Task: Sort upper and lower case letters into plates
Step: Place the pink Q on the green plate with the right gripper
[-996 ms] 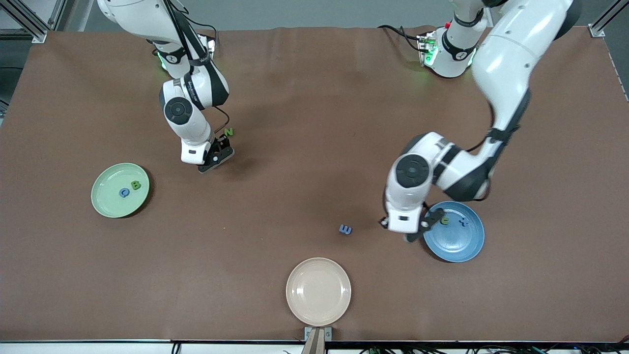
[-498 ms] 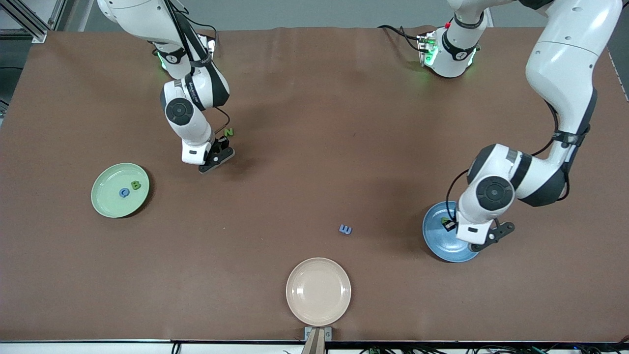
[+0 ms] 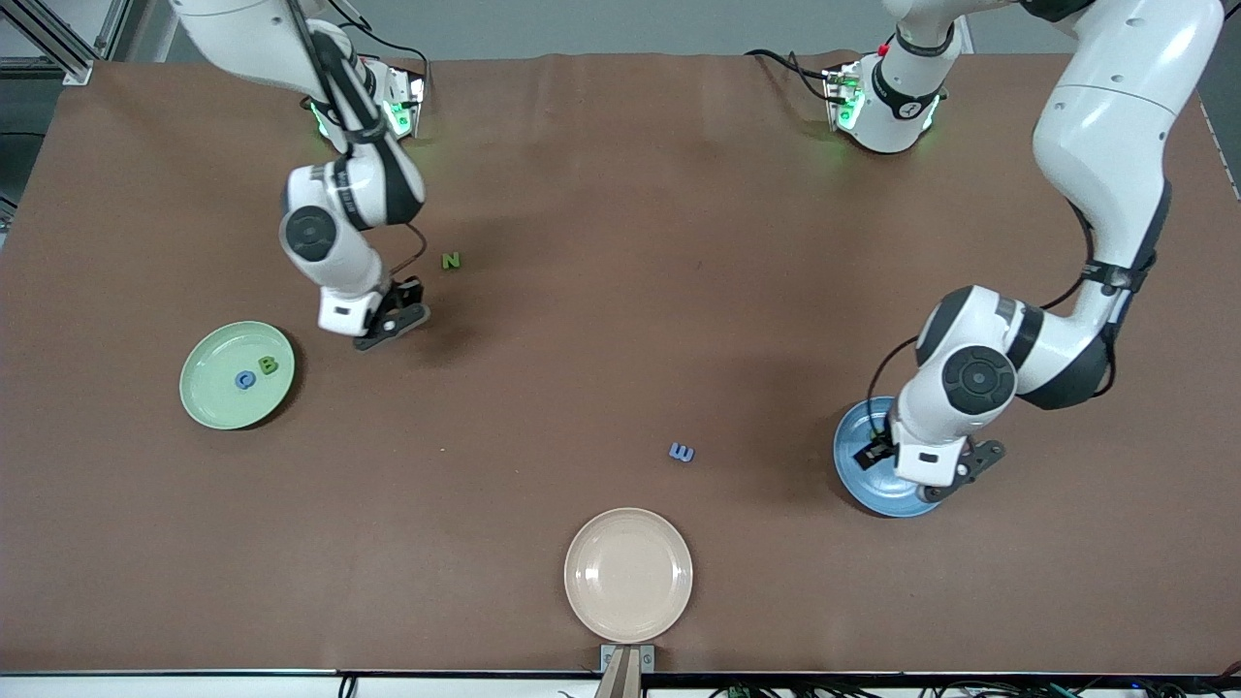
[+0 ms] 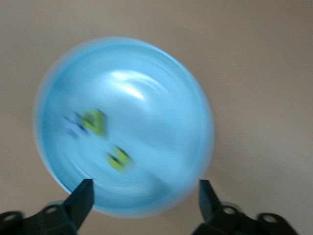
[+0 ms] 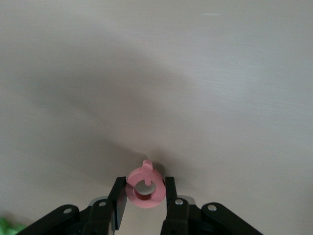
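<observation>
Evenly bright from overhead in the front view, sharp throughout. Soft, diffuse shadows on the tabletop (image 3: 620, 320) beside each arm. Green glow at both bases. Heavy motion blur in the left wrist view, white glare on the blue plate (image 4: 124, 127). Right wrist view sharp, broad grey shadow.

A brown table (image 3: 620, 320) carries three plates: a mint green plate (image 3: 218, 397) toward the right arm's end, a blue plate (image 3: 858, 465) toward the left arm's end, and a beige plate (image 3: 628, 574) nearest the front camera. A green letter N (image 3: 451, 260) and a blue letter E (image 3: 682, 452) lie directly on the surface.
</observation>
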{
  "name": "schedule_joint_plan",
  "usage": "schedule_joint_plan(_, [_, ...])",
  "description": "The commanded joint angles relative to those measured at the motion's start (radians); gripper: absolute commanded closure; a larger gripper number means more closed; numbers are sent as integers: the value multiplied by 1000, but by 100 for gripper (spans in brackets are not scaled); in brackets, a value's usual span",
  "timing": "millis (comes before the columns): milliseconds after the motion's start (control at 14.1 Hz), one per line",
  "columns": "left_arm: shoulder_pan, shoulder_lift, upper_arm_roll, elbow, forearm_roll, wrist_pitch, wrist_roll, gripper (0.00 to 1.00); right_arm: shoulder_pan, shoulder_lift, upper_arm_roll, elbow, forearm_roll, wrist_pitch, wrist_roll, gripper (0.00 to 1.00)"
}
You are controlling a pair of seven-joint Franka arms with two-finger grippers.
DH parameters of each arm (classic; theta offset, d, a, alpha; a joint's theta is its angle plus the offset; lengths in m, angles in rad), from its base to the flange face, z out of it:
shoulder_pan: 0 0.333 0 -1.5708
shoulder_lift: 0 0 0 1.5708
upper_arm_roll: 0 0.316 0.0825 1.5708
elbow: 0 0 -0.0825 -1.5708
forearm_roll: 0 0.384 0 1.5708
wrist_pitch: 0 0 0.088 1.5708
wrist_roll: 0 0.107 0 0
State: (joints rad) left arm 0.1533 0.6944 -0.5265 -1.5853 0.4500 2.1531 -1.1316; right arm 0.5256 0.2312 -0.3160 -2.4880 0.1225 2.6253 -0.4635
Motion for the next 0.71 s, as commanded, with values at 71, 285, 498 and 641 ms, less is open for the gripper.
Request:
schedule_joint_plan(71, [-153, 98, 13, 181, -135, -18, -213, 0, -256, -53, -18, 36, 9, -36, -324, 84])
schedule_joint_plan(285, [-256, 189, 23, 275, -137, -3, -412, 0, -431, -18, -17, 113, 8, -34, -554, 84])
schedule_joint_plan(498, [-391, 252, 123, 330, -139, 115, -653, 0, -541, 48, -15, 133, 8, -16, -639, 83])
schedule_joint_plan(641, [-439, 286, 160, 356, -143, 165, -759, 0, -561, 83, -12, 133, 9, 8, -639, 83])
